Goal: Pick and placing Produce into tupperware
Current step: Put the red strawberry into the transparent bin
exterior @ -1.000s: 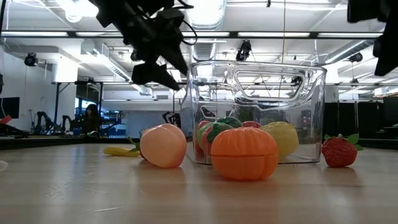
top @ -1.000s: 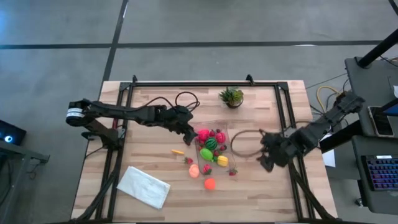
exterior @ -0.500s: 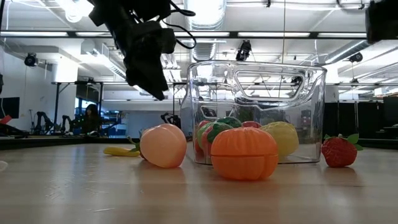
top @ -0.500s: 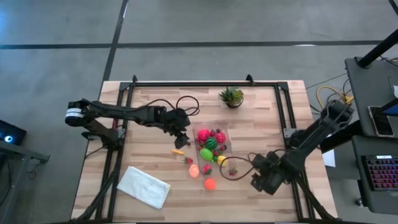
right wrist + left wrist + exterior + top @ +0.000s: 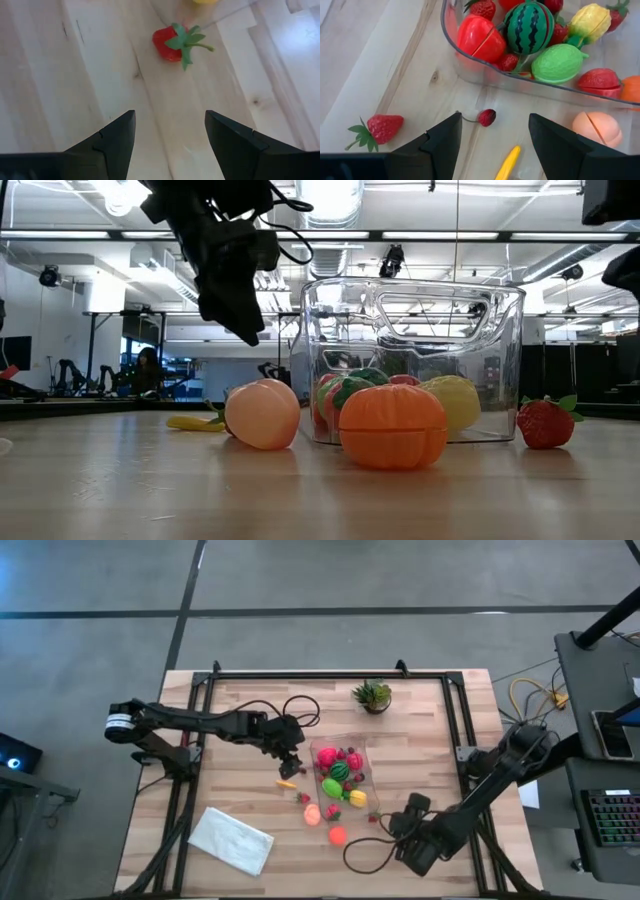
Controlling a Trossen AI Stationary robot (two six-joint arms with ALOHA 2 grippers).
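The clear tupperware (image 5: pixel 341 771) stands mid-table and holds a red fruit (image 5: pixel 480 37), a striped watermelon (image 5: pixel 527 27), a lime green fruit (image 5: pixel 557 62), a yellow one (image 5: pixel 590 22) and strawberries. Loose produce lies on the wood at its near and left sides: a cherry (image 5: pixel 486 117), a strawberry (image 5: pixel 382 127), a yellow piece (image 5: pixel 287 783), a peach (image 5: pixel 312 814) and an orange (image 5: pixel 337 835). My left gripper (image 5: pixel 495 131) hangs open above the cherry and the yellow piece, left of the tupperware (image 5: pixel 410 310). My right gripper (image 5: pixel 170 120) is open and empty, low over the wood, with a strawberry (image 5: pixel 172 42) ahead of it.
A small potted plant (image 5: pixel 372 695) stands at the far side. A white folded cloth (image 5: pixel 230 838) lies near the table's near left corner. Black cables (image 5: pixel 300 700) loop behind my left arm and beside my right arm (image 5: pixel 365 855). Black frame rails run along the table's sides.
My right gripper has swung toward the table's near edge and left, from beside the tupperware's right side to near the loose strawberry. My left gripper has gone from the tupperware's left edge toward the table's left and near side, over the loose yellow piece.
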